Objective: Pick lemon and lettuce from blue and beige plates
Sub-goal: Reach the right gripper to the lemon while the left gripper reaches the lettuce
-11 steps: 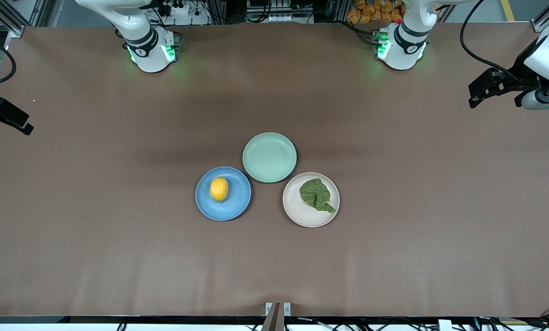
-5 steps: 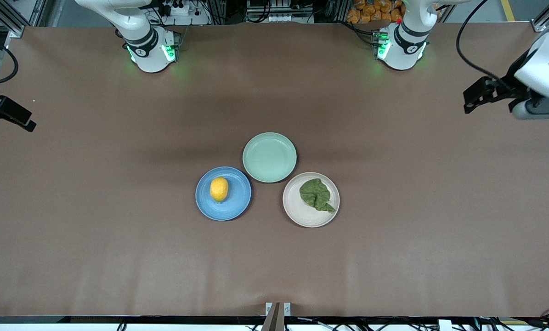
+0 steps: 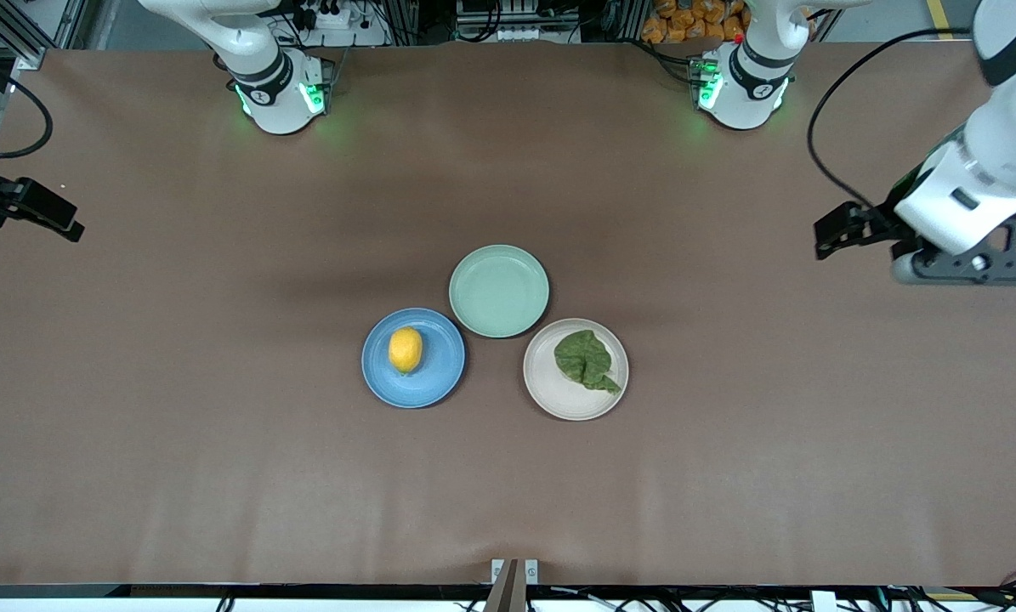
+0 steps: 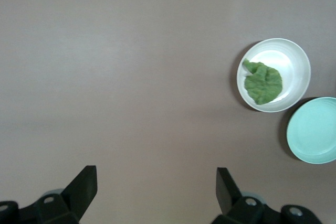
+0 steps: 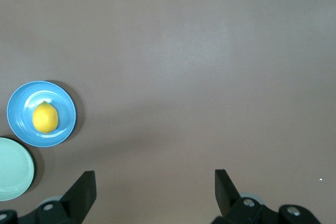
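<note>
The yellow lemon (image 3: 405, 349) lies on the blue plate (image 3: 436, 382) at the table's middle; both show in the right wrist view, the lemon (image 5: 45, 117) on the plate (image 5: 19, 129). The dark green lettuce (image 3: 587, 359) lies on the beige plate (image 3: 557, 396), also in the left wrist view, the lettuce (image 4: 262, 82) on the plate (image 4: 295, 65). My left gripper (image 3: 825, 238) hangs open and empty over bare table toward the left arm's end (image 4: 156, 182). My right gripper (image 3: 64, 224) is open and empty over the right arm's end (image 5: 155, 182).
An empty mint-green plate (image 3: 499, 291) sits between the two plates, farther from the front camera and close to both; it shows in both wrist views (image 4: 314, 129) (image 5: 12, 168). Brown table surface surrounds the plates.
My left gripper has come in from the table's edge toward the plates. My right gripper has shifted slightly inward. The plates, lemon and lettuce have not moved.
</note>
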Robot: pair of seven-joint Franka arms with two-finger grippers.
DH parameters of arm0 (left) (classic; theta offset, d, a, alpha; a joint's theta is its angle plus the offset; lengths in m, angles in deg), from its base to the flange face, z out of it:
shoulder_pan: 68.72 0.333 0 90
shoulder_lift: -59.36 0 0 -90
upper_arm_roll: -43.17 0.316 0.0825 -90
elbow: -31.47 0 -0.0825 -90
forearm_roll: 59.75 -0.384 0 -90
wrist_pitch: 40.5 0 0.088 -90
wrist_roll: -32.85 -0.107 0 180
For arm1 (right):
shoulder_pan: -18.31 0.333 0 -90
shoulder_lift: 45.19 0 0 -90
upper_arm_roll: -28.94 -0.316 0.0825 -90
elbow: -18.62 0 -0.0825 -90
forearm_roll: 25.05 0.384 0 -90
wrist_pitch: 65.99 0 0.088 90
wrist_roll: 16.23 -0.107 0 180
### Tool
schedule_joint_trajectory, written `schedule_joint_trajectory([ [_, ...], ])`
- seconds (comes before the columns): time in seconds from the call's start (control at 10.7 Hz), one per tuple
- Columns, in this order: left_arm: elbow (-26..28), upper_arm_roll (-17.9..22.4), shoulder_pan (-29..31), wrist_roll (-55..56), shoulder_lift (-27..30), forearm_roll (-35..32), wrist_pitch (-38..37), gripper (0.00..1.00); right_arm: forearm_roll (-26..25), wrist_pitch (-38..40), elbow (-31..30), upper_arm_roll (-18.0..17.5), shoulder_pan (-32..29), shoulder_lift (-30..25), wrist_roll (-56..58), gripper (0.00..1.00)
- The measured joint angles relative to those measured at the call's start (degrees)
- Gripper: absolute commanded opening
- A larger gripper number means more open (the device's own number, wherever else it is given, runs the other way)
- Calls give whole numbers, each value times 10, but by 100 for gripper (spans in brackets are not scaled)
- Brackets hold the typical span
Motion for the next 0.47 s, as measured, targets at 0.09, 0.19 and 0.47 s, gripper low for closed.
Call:
schedule_joint_trajectory([
  [0.09, 0, -1, -16, 23, -17, 1, 18, 100, 1, -1, -1, -9, 0, 4, 0, 100],
  [0.19, 0, -2, -33, 49, -34, 1, 36, 100, 1, -3, -2, -20, 1, 10, -6, 100],
  [0.47, 1, -4, -69, 98, -95, 1, 90, 100, 3, -35, -24, -77, 3, 38, -71, 100],
])
